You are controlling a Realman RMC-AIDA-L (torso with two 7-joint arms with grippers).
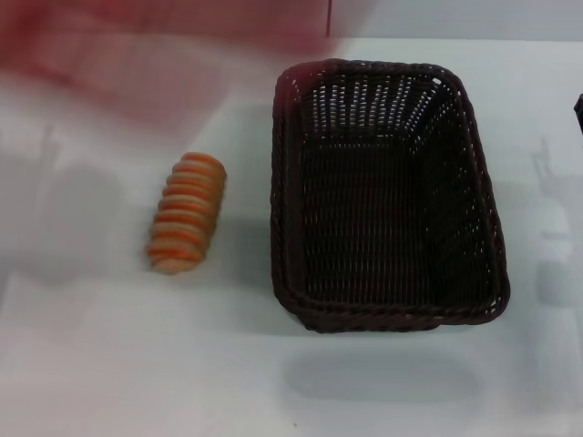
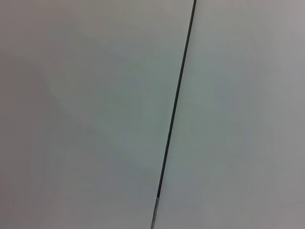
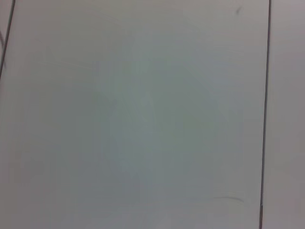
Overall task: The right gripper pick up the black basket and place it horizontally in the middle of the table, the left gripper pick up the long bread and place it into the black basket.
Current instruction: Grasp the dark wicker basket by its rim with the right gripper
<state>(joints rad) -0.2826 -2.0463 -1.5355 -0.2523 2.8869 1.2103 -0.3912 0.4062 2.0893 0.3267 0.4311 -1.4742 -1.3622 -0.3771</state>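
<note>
head view: basket (image 1: 387, 196) sits upright on the table (image 1: 137, 364), open side up, centre-right of the view. its long axis runs 12 to 6 o'clock, away from and toward the robot, not crosswise. braided rim complete all round; open-weave walls and woven floor visible; nothing lies in it.

bread (image 1: 187, 212) lies on the table at 9 o'clock from the basket, near it but apart, a bare strip of tabletop between them. ridged orange-brown top faces up. its long axis also runs roughly 12 to 6, the far end tipped slightly toward 1 o'clock. nothing touches it.

a small dark sliver shows at the 3 o'clock edge of the head view, level with the basket's far end; too little of it to identify.

a blurred reddish area covers the 11 o'clock corner of the head view, beyond the bread; cannot tell what it is.

left wrist view: only a pale flat surface crossed by one thin dark line (image 2: 174, 114) running end to end at a slight slant. no fingers, no bread, no basket in it.

right wrist view: pale flat surface with thin dark lines (image 3: 265, 105) near its edges, like panel seams. no fingers, no basket in it.

claws: neither the left gripper nor the right gripper appears in any view, so open, closed or gripping cannot be told for either. neither is at the basket or the bread.
</note>
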